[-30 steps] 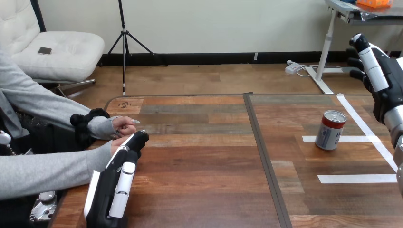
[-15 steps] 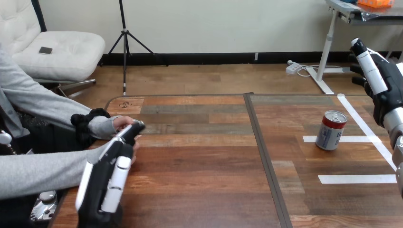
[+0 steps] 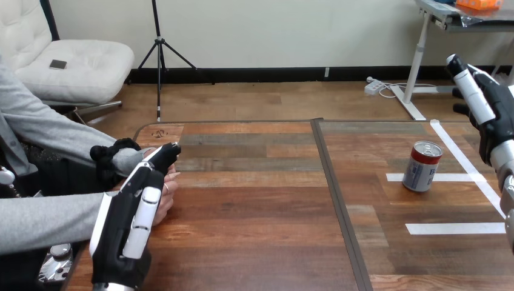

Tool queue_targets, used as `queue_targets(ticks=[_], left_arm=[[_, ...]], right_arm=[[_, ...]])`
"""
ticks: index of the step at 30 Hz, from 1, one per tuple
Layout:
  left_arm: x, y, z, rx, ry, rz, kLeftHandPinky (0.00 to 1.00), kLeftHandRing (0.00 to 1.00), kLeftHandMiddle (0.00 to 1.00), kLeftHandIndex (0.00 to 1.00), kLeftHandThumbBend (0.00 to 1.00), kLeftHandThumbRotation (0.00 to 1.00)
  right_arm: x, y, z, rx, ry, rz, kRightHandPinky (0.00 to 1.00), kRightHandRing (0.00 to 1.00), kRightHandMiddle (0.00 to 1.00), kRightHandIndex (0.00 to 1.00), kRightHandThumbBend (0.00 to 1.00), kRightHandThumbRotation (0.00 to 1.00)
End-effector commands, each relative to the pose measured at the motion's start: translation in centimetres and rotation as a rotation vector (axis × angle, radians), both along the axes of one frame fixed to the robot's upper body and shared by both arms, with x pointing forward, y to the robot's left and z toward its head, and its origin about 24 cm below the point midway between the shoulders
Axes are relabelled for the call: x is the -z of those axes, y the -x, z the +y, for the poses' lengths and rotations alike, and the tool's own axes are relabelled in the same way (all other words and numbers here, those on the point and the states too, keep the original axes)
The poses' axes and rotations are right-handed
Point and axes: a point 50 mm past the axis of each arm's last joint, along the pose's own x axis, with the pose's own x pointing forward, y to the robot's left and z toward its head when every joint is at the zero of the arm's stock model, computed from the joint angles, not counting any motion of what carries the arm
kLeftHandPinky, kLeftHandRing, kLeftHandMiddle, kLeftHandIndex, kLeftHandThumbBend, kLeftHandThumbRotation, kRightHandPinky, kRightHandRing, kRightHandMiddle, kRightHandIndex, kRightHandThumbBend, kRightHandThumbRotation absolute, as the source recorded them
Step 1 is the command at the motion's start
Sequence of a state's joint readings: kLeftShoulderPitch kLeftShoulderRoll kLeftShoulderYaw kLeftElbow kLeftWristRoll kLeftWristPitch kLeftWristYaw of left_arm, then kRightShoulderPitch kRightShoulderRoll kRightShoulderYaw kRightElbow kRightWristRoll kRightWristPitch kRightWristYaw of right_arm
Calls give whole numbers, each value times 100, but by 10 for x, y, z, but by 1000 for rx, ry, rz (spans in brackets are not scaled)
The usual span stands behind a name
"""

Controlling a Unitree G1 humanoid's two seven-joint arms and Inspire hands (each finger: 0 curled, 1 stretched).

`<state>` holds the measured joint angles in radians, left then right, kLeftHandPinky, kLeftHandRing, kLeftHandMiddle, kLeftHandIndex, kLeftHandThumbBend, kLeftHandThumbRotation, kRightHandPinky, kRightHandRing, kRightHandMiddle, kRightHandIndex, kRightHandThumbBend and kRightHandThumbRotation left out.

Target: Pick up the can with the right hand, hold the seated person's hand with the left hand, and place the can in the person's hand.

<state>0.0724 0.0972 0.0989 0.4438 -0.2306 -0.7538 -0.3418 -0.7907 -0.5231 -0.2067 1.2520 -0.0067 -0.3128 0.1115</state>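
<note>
Nearest, at the bottom left, the robot's left hand (image 3: 128,225) reaches forward over the table's left side. Its fingers (image 3: 159,159) are stretched out fairly straight. It hovers in front of the person's hands (image 3: 162,200), not touching them. I see no finger or thumb curled round them, so it hovers there without gripping. Two of the person's hands meet at that spot; the farther one is mostly hidden behind the robot's fingertips.

There is one can (image 3: 422,165), red and white with a silver top. It stands upright on the table's right half, untouched, with its base on a white tape strip.

Beyond and to the right of it, the robot's right hand (image 3: 492,112) hangs raised at the view's right edge. Its fingers are spread and straight, holding nothing, clear of the can.

The table (image 3: 254,212) is of wooden planks in mixed browns. One dark seam (image 3: 340,209) runs front to back through it. Three white tape strips (image 3: 454,228) lie on it, all on the right half: two short crosswise, one long and slanting.
</note>
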Motion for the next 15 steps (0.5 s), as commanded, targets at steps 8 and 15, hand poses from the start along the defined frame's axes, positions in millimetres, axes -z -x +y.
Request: queue_targets(ticks=[8,15], left_arm=[[-28,-16,5,44,-38,-97,88,90,85,79,52,83],[-30,-18,5,52,-35,-110,87,90,85,79,50,81]], right_arm=[[-22,-9,-7,49,119,34,87,93,94,90,100,81],[-15,-8,-6,60,93,65,90,98,97,91,100,75]])
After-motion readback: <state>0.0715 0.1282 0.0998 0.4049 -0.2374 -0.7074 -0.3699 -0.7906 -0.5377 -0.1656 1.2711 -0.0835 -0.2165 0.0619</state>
